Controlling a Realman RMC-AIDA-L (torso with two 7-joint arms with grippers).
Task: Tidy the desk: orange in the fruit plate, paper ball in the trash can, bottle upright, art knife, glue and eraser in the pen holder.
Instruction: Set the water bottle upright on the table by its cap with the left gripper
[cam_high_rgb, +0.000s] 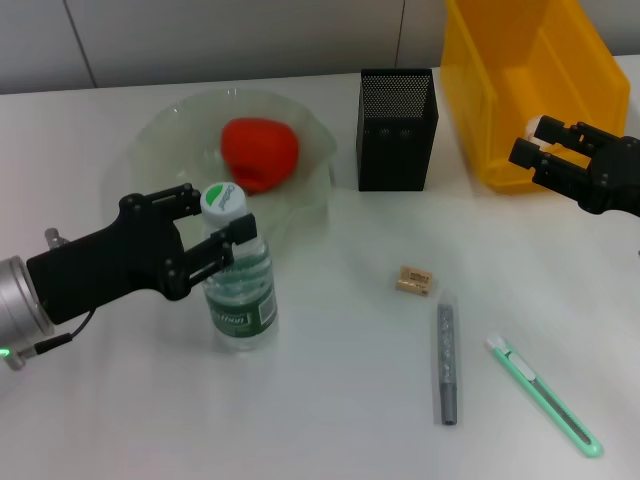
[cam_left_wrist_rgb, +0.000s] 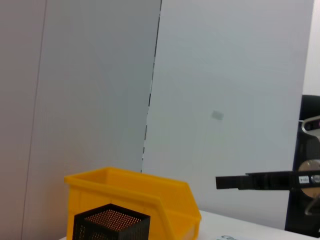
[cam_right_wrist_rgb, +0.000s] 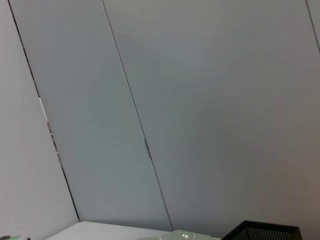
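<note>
Beside bottle (cam_high_rgb: 238, 290) — fruit plate (cam_high_rgb: 170, 128), orange (cam_high_rgb: 259, 152)

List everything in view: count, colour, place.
orange: 1, red-orange, in the fruit plate
fruit plate: 1, pale green glass, far left of desk
bottle: 1, clear with green label, upright, in front of plate
pen holder: 1, black mesh, far centre
trash can: 1, yellow, far right
eraser: 1, tan, centre
glue: 1, grey, near right
art knife: 1, mint green, right of glue
desk: 1, white
left end effector: black, around bottle neck
right end effector: black, at trash can front
</note>
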